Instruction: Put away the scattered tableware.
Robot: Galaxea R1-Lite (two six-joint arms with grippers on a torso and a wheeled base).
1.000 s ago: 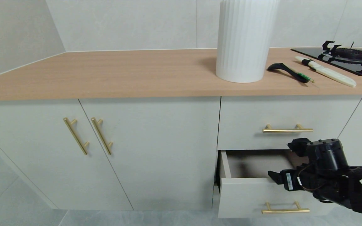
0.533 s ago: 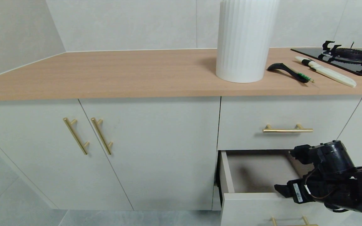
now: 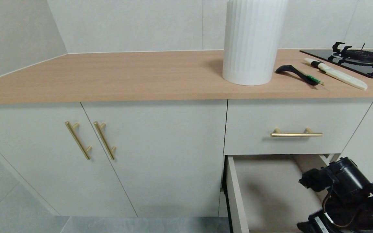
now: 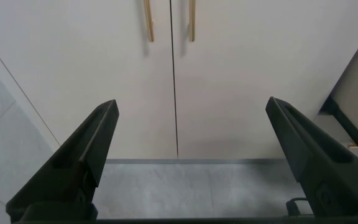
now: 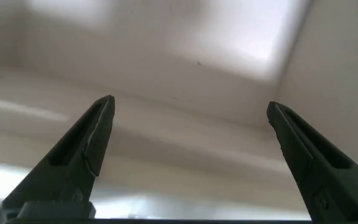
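Observation:
On the wooden counter [image 3: 125,77] lie a black-handled utensil with a green tip [image 3: 298,74] and a white knife with a black band [image 3: 338,75], both to the right of a tall white ribbed cylinder [image 3: 251,42]. Below them the lower drawer [image 3: 236,194] stands pulled far out, its inside bare. My right arm [image 3: 345,191] hangs low over the drawer's right part. In the right wrist view my right gripper [image 5: 191,106] is open above the drawer's pale inside [image 5: 166,62], with nothing between its fingers. My left gripper [image 4: 191,109] is open, facing the double cabinet doors [image 4: 176,74].
A black gas hob [image 3: 358,58] sits at the counter's far right. The upper drawer [image 3: 296,134] is closed, with a gold bar handle. Two gold handles [image 3: 91,139] mark the double doors on the left. Grey floor tiles [image 4: 185,186] lie below the cabinets.
The lower drawer has slid much farther out, and its front panel and handle have dropped out of the head view. My right arm moved down and back with it.

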